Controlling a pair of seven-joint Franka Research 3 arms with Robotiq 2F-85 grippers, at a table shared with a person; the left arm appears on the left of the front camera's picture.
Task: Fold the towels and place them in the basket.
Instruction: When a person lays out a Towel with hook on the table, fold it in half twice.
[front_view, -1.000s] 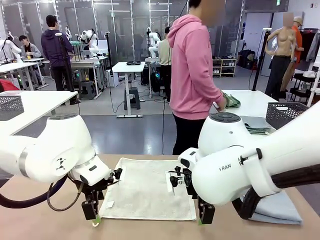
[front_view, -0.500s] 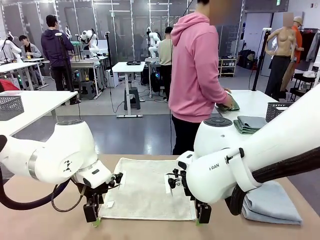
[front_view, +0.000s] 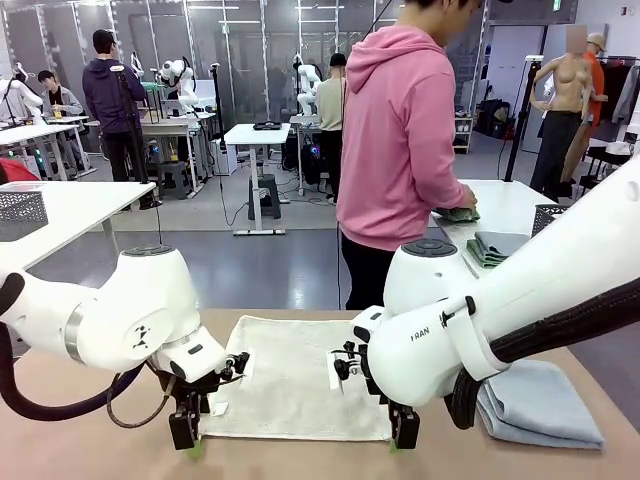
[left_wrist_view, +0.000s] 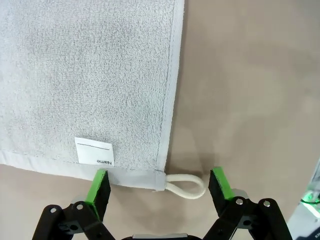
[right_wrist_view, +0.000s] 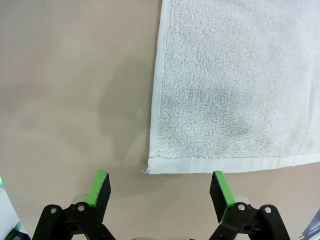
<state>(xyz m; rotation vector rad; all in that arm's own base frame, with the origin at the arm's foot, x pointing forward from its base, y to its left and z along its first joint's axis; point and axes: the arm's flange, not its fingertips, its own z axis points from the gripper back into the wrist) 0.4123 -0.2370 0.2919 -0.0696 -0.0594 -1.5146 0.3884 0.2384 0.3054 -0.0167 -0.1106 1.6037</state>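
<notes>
A cream towel (front_view: 290, 375) lies spread flat in the middle of the table. My left gripper (front_view: 185, 435) hangs open over its near left corner. In the left wrist view that corner, with a white label (left_wrist_view: 94, 151) and a hanging loop (left_wrist_view: 185, 185), lies between the green pads of the left gripper (left_wrist_view: 160, 187). My right gripper (front_view: 403, 428) stands open at the near right corner; in its wrist view the towel (right_wrist_view: 235, 85) ends just ahead of the right gripper (right_wrist_view: 160, 192). A folded light blue towel (front_view: 540, 405) rests at the right. A dark mesh basket (front_view: 548, 218) peeks out behind my right arm.
A person in a pink hoodie (front_view: 400, 150) stands at the far side, turned away, hands on green cloths on a white table (front_view: 505, 205). Another mesh basket (front_view: 20, 212) sits on a table at the left. Bare tabletop (front_view: 90, 440) lies near the front edge.
Both grippers have come down and slightly nearer to the cream towel's near corners, still open. The person has shifted to the right at the table behind.
</notes>
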